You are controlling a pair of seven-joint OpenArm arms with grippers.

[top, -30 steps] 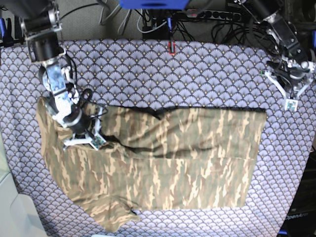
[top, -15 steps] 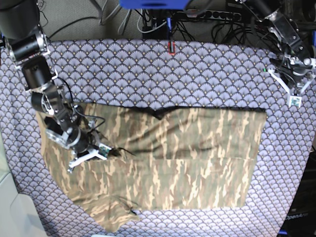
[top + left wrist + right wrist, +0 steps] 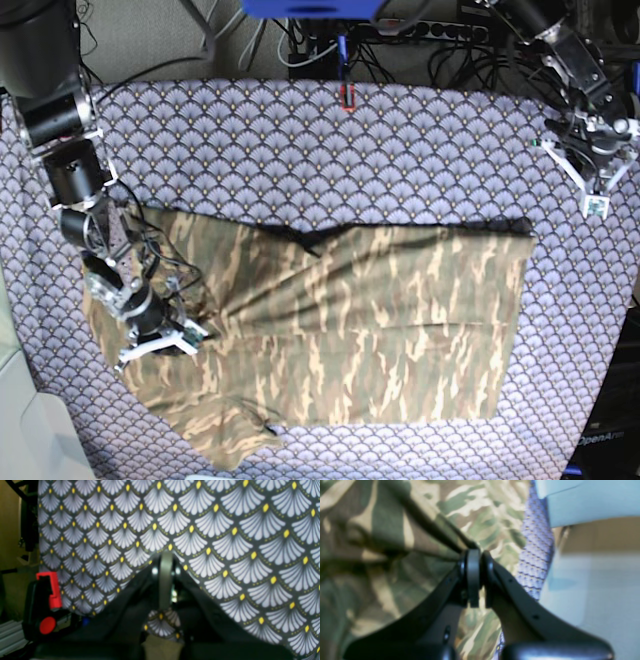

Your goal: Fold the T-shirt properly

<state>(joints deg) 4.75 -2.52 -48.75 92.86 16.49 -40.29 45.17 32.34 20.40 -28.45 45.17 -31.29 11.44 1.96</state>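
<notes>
A counter (image 3: 300, 130) draped in purple-grey cloth with a white fan-scale pattern carries the large soft camouflage T-shirt (image 3: 400, 320) in tan, olive and brown, spread flat across its near half, one sleeve trailing toward the front edge; the right hand (image 3: 158, 340) sits low on the shirt's side, its jaws closed and pinching a dark ridge of shirt fabric in the wrist view; the left hand (image 3: 592, 195) hangs over bare cloth, closed on nothing; faint lettering at the corner reads "OpenArm".
</notes>
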